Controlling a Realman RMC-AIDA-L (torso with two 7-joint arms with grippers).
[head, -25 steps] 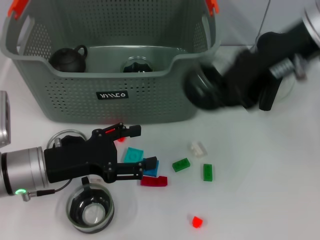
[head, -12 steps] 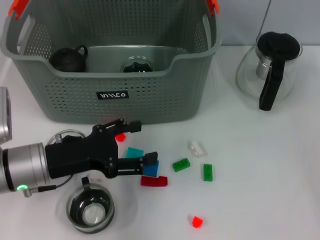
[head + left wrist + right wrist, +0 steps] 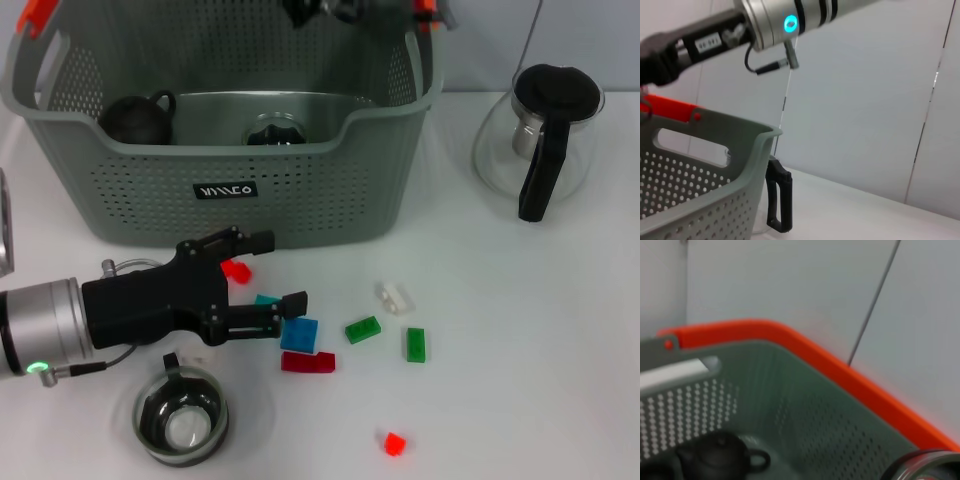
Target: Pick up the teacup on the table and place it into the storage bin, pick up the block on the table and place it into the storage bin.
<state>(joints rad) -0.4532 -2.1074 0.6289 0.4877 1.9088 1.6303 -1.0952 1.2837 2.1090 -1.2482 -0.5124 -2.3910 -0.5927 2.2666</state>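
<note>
Straddling the teal block (image 3: 267, 300) near the table's front-left, my left gripper (image 3: 268, 272) keeps jaws wide, set to close on it; storage bin (image 3: 150, 195) sits behind; right gripper (image 3: 320, 8) hovers above bin, jaws nearly shut on an object; teacup (image 3: 181, 418) waits at front edge.

Count, head view. Storage bin (image 3: 300, 190): one. In the bin: one black teapot (image 3: 137, 118), one glass cup (image 3: 275, 131). On the table (image 3: 520, 340): one glass teacup (image 3: 181, 420), one glass coffee pot (image 3: 540, 140). Blocks: two red pieces (image 3: 236, 270) (image 3: 394, 443), one dark red (image 3: 308, 362), two blue/teal (image 3: 299, 333) (image 3: 266, 300), two green (image 3: 362, 329) (image 3: 415, 344), one clear (image 3: 396, 297); eight in all.
</note>
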